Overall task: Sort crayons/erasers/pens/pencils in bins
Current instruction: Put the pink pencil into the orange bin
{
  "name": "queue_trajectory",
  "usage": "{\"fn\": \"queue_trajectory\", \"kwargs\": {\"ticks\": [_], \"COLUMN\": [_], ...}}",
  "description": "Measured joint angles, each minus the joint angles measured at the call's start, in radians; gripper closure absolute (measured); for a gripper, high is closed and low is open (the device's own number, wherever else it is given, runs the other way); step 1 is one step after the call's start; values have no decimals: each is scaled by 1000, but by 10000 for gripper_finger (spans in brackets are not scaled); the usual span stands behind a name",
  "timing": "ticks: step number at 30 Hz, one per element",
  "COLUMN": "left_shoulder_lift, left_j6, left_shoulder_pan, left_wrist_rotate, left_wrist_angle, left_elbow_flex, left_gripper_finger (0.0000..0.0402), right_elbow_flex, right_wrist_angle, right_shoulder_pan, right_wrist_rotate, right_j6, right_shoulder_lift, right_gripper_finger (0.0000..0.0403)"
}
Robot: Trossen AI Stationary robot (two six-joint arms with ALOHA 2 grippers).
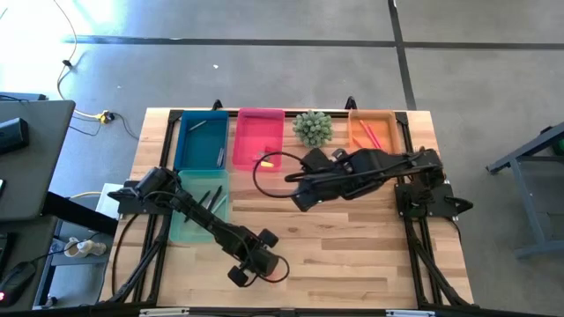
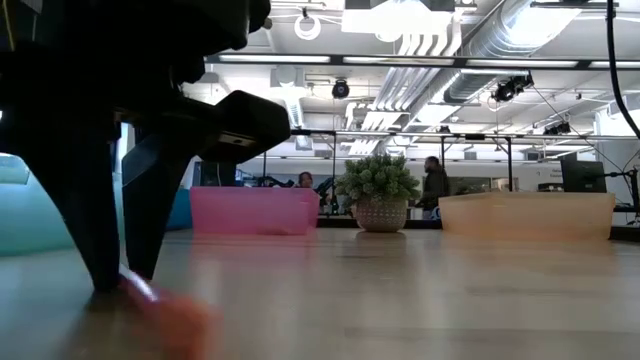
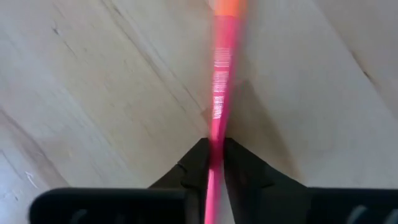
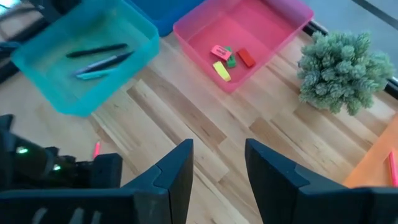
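Observation:
A pink pencil (image 3: 219,93) with an orange end lies on the wooden table near its front edge. My left gripper (image 3: 214,158) points down at it and is shut on it; in the high view it is at the near middle (image 1: 247,269). My right gripper (image 4: 217,165) hangs open, with nothing between its fingers, high over the table's middle (image 1: 300,198). At the back stand the blue bin (image 1: 201,139), the pink bin (image 1: 258,132) with erasers (image 4: 227,59) and the orange bin (image 1: 374,130) with pencils. The teal bin (image 1: 201,207) holds dark pens (image 4: 99,57). My left gripper pinches the pencil's shaft (image 3: 216,134) between its two fingers (image 2: 110,250). The fingers come from above, pointing down, and lie across the pencil. The pencil lies flat on the table and reaches out past both sides of the fingers.
A round spiky green plant (image 1: 313,128) in a pot stands between the pink and orange bins. Bare wood (image 1: 352,246) stretches across the table's near right part. People stand in the room far behind the table (image 2: 432,185).

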Motion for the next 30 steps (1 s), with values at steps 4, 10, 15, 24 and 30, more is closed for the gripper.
{"fn": "queue_trajectory", "kwargs": {"ticks": [4, 10, 15, 24, 30], "left_shoulder_lift": [-1, -1, -5, -42, -108], "left_j6": [-6, -17, -49, -60, -61], "left_shoulder_pan": [-1, -1, 2, 58, 139], "left_wrist_rotate": [14, 34, 99, 171, 235], "left_wrist_angle": [6, 10, 20, 69, 134], "left_elbow_flex": [-9, -11, -14, -20, -17], "left_gripper_finger": [392, 394, 399, 400, 401], "right_elbow_flex": [0, 0, 0, 1, 1], "right_wrist_angle": [0, 0, 0, 0, 0], "right_shoulder_pan": [21, 57, 103, 190, 254], "right_wrist_rotate": [27, 31, 28, 29, 29], "right_j6": [-2, -17, -86, -193, -204], "right_shoulder_lift": [-55, -146, -207, -248, -248], "right_gripper_finger": [265, 265, 265, 265, 265]}}
